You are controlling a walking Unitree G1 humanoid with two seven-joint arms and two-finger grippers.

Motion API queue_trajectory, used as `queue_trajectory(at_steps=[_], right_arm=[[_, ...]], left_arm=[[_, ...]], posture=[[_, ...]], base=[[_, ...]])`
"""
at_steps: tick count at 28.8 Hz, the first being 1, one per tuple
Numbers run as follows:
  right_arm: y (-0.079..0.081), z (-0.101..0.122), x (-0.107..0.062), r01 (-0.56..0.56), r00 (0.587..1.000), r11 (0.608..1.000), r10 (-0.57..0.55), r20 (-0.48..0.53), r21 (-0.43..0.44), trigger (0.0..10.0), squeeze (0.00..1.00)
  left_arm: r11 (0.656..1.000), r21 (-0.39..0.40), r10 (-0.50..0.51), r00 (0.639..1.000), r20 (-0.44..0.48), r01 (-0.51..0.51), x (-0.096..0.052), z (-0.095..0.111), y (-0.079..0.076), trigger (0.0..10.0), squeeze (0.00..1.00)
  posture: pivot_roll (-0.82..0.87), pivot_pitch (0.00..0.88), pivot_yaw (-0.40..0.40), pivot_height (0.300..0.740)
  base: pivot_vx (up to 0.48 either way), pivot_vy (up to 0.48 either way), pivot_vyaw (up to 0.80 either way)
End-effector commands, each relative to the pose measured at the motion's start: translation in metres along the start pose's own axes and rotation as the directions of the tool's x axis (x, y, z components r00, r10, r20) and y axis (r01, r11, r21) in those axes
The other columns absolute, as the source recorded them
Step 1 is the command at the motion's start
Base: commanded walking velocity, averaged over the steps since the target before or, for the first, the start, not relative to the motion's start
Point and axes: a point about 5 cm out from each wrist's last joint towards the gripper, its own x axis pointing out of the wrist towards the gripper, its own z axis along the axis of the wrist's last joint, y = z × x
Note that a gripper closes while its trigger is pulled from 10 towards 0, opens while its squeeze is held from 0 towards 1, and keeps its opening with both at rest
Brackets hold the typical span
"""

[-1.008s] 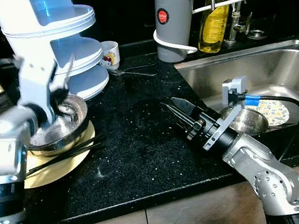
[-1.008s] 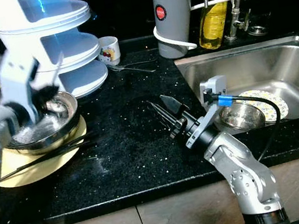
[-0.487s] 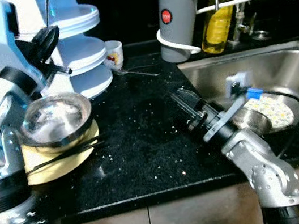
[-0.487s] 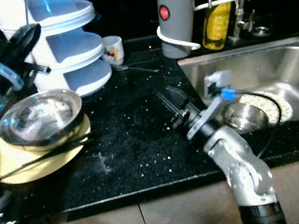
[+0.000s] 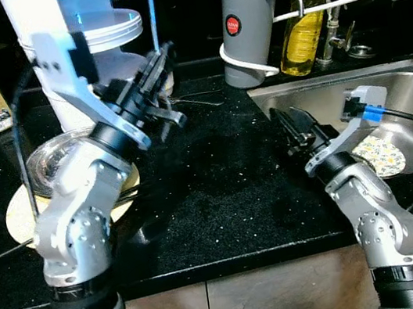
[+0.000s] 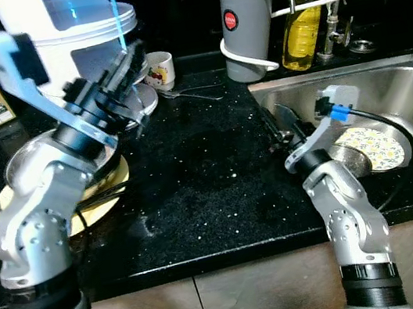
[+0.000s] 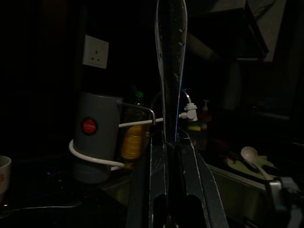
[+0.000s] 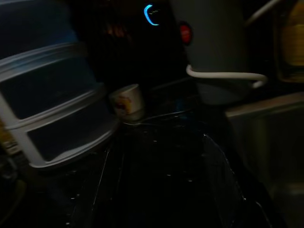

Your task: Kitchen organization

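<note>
Black granite countertop (image 5: 222, 199) ran nearest the camera, speckled and bare in the middle, with both silver arms raised over it. The left gripper (image 5: 155, 72) was lifted above the counter, its fingers clamped on a thin utensil (image 7: 171, 61), a spoon or knife handle standing upright and glinting blue at its edge; from the left wrist view it looked wet and narrow, but its kind could not be told. Below that arm a steel bowl (image 5: 49, 161) rested on a yellow plate (image 5: 23, 221) with dark chopsticks (image 5: 16, 248) lying across it. The right gripper (image 5: 294, 125) hovered just beside the sink's near corner, holding nothing; its fingers were parted. Further right, the steel sink (image 5: 409, 85) held a patterned plate (image 5: 380, 155). Behind stood a white tiered rack (image 5: 79, 33), a small printed cup (image 6: 158, 69), a grey kettle (image 5: 247, 29) and a dish soap bottle (image 5: 302, 23). My reading: the utensil was being carried from the bowl toward the sink, and the next move would call for swinging the left arm rightward across the counter, clearing the right arm, before lowering it into the basin.
</note>
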Motion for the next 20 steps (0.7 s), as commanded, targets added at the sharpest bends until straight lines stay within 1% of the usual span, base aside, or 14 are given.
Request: queue_trajectory(at_steps=[1, 3, 5, 8, 11, 20], right_arm=[[-0.008, 0.004, 0.000, 0.038, 0.999, 0.999, -0.038, 0.016, -0.016, 10.0, 0.00], [-0.008, 0.004, 0.001, 0.035, 0.999, 0.999, -0.035, 0.022, -0.009, 10.0, 0.00], [-0.006, 0.004, 0.001, 0.025, 0.999, 1.000, -0.025, 0.030, -0.012, 10.0, 0.00], [0.001, 0.001, 0.000, -0.017, 1.000, 1.000, 0.017, 0.021, -0.012, 10.0, 0.00], [0.002, 0.000, 0.000, -0.025, 1.000, 1.000, 0.025, 0.018, -0.008, 10.0, 0.00], [0.004, -0.001, 0.001, -0.044, 0.999, 0.999, 0.044, 0.019, -0.003, 10.0, 0.00]], left_arm=[[1.000, -0.019, 0.008, 1.000, -0.018, -0.008, 0.000, -0.007, -0.002, 10.0, 0.00], [1.000, -0.015, 0.022, 1.000, -0.020, -0.022, 0.000, -0.007, 0.000, 10.0, 0.00], [0.999, -0.006, 0.038, 0.999, -0.021, -0.038, -0.001, -0.008, 0.001, 10.0, 0.00], [0.997, 0.015, 0.076, 0.997, -0.029, -0.075, -0.003, -0.010, 0.004, 10.0, 0.00], [0.996, 0.027, 0.089, 0.995, -0.037, -0.088, -0.004, -0.012, 0.004, 10.0, 0.00], [0.994, 0.041, 0.108, 0.993, -0.047, -0.106, -0.006, -0.014, 0.004, 10.0, 0.00]], posture=[[-0.08, 0.000, -0.051, 0.740], [-0.08, 0.000, -0.051, 0.740], [-0.09, 0.000, -0.050, 0.740], [-0.09, 0.000, -0.049, 0.740], [-0.09, 0.000, -0.051, 0.740], [-0.09, 0.000, -0.051, 0.740]], base=[[0.000, 0.000, -0.80], [0.000, 0.000, -0.50], [0.000, 0.000, 0.00], [0.000, 0.000, 0.00], [0.000, 0.000, 0.00], [0.000, -0.415, 0.00]])
